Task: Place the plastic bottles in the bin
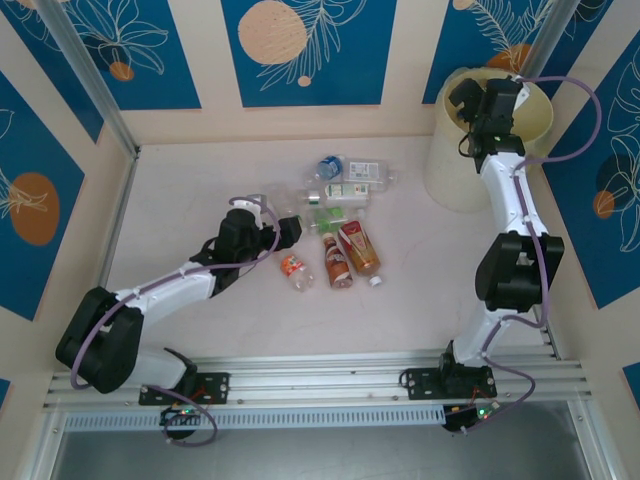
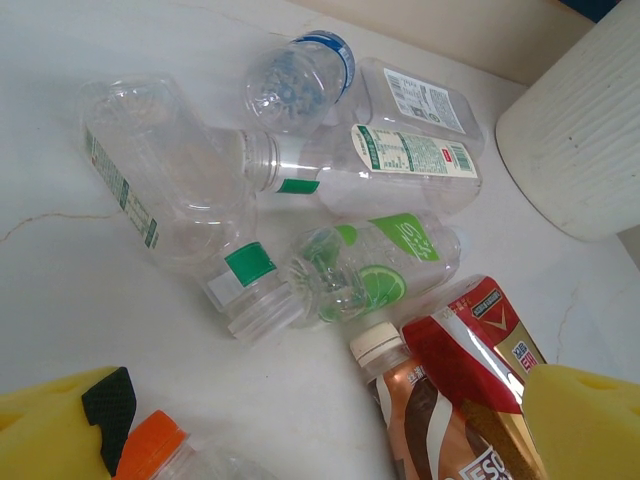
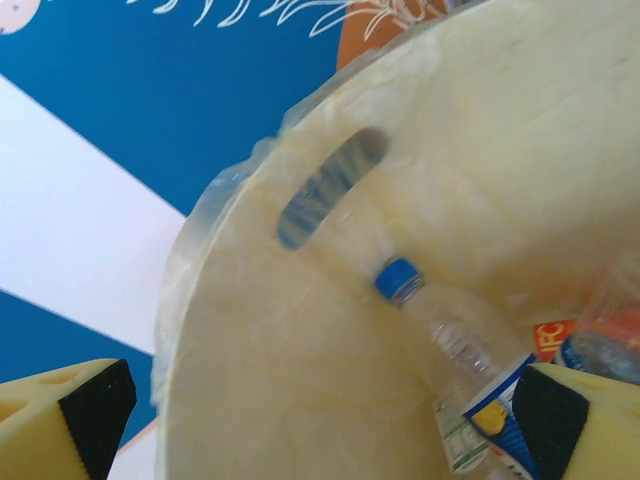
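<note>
Lying heaped mid-desk (image 1: 200, 190) between blue, orange-dotted wall panels (image 1: 300, 40), clear plastic bottles (image 1: 340, 220) show red, green and white labels. The left pincer (image 2: 345, 415) hangs over them, wide open and empty. The right pincer (image 3: 322, 410), equally agape, looks into the cream bin (image 1: 450, 170) at far right, a blue-capped bottle (image 3: 400, 280) inside.

Premises: a robotics laboratory test cell.

Evidence:
- Two robot arms, the left arm (image 1: 170, 285) and the right arm (image 1: 515, 215), are bolted to an aluminium rail (image 1: 320, 375) at the near edge of a pale bench (image 1: 190, 210).
- Bare aluminium posts (image 1: 85, 75) frame the cell.
- Printed panels (image 1: 330, 70), blue with orange and white leaf patterns, wall it on three sides.
- Exposed purple cables (image 1: 597, 105) loop along the arms.
- On the bench are loose plastic bottles (image 1: 345, 190) and a bin (image 1: 450, 180).
</note>
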Robot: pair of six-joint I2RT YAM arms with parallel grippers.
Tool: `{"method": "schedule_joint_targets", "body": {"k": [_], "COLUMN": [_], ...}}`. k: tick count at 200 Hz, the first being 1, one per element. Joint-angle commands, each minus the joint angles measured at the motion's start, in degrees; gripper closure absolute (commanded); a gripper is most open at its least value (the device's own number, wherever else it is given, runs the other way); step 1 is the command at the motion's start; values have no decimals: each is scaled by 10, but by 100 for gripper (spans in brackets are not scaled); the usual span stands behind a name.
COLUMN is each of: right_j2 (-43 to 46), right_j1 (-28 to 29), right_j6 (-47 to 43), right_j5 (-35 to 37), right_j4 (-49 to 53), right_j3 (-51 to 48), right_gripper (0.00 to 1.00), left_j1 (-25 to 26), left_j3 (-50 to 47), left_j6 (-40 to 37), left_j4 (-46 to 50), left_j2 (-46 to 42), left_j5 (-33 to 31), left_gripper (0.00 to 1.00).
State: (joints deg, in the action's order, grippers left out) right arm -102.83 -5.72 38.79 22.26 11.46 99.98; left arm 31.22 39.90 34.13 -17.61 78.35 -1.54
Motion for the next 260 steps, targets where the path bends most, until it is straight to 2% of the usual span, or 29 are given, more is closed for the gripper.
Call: {"method": "schedule_joint_targets", "body": {"k": [1, 43, 94, 123, 158, 178, 225, 260], "right_j2": [30, 50, 96, 118, 146, 168, 197, 165], "right_j1": [-3, -2, 14, 32, 72, 98, 163, 221], "right_j6": [3, -8, -96, -145, -196, -219, -226, -206], "right_j5": [-57, -119, -211, -277, -286, -255, -171, -190], "right_j4": [46, 33, -90, -59, 86, 143, 214, 254], "right_j3": [-11, -11, -52, -46, -70, -118, -231, -268], "right_gripper": [0, 0, 0, 1, 0, 0, 0, 0], "left_j1": [-6, -7, -10, -15, -17, -20, -26, -29], "left_j3": [13, 21, 8, 1, -3, -5, -12, -28], "left_j6": [-2, 0, 10, 18, 35, 38, 64, 80], "left_j4": [-10, 12, 16, 21, 45, 57, 67, 62], "left_j2": [2, 3, -9, -21, -30, -37, -51, -58], "left_j5": [2, -13, -38, -49, -68, -78, -95, -111], "left_gripper": [0, 0, 0, 0, 0, 0, 0, 0]}}
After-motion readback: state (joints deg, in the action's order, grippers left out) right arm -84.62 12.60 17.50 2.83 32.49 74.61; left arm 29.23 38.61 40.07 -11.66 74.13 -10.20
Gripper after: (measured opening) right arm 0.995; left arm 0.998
